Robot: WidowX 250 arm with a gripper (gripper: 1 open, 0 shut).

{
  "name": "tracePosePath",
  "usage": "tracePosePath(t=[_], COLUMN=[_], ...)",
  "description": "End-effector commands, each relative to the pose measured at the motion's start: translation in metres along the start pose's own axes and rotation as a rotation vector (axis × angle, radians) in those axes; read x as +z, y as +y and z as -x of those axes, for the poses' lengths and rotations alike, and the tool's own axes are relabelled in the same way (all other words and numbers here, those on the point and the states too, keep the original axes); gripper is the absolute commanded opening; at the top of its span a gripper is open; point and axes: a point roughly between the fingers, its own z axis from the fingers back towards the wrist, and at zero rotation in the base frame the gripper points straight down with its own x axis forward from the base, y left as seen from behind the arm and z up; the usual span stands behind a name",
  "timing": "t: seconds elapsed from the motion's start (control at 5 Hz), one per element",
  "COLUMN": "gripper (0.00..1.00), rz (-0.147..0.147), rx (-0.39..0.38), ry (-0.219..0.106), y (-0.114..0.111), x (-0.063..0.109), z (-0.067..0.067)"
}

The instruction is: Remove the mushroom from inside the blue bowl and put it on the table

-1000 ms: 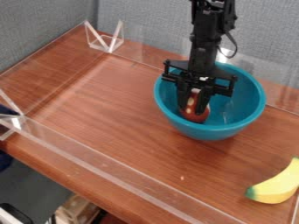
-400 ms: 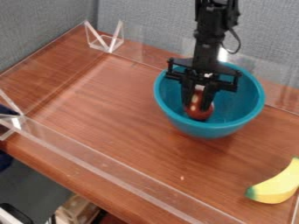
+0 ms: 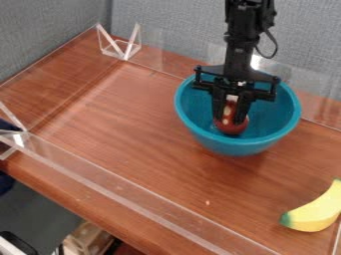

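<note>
The blue bowl stands on the table at the right of the middle. My gripper reaches straight down into it from above. It is shut on the mushroom, whose reddish-brown cap shows between the fingers, inside the bowl and lifted off its floor. The black arm rises above the bowl toward the top edge of the view.
A yellow banana lies at the table's front right corner. Clear acrylic walls run along the front and left edges, with a clear bracket at the back left. A grey wall stands behind.
The gripper has risen a little and shifted slightly right, carrying the mushroom up from the bowl's floor. The bowl has shifted slightly toward the back; the banana has not moved.
</note>
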Motion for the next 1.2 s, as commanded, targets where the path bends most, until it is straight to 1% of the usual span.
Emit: tracePosePath(t=[0.0, 0.4, 0.8, 1.0], gripper=[0.0, 0.0, 0.0, 0.0], rz=[0.035, 0.057, 0.066, 0.077], rx=[-0.017, -0.027, 0.03, 0.106], ry=[-0.053, -0.04, -0.062, -0.07], y=[-0.015, -0.033, -0.001, 0.034], x=[0.019, 0.009, 0.024, 0.031], z=[-0.002, 0.005, 0.008, 0.009])
